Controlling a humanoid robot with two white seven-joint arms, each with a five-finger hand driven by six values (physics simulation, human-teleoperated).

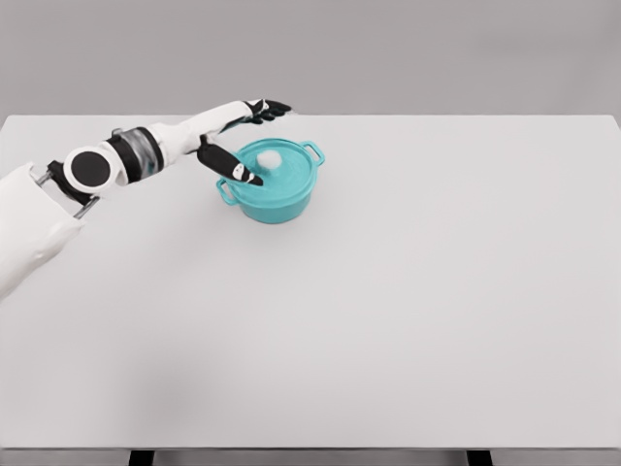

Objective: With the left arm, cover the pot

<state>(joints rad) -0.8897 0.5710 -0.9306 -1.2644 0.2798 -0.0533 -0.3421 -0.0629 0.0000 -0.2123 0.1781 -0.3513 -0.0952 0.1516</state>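
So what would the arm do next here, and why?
Probably draw the left hand up and back from the teal pot. The lid with its white knob seems to sit level on the pot, and the fingers look spread above it, holding nothing, so the covering appears done. The right arm is out of view.

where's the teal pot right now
In the head view, the teal pot stands on the white table, left of centre toward the far edge, with the left hand spread just beside it.
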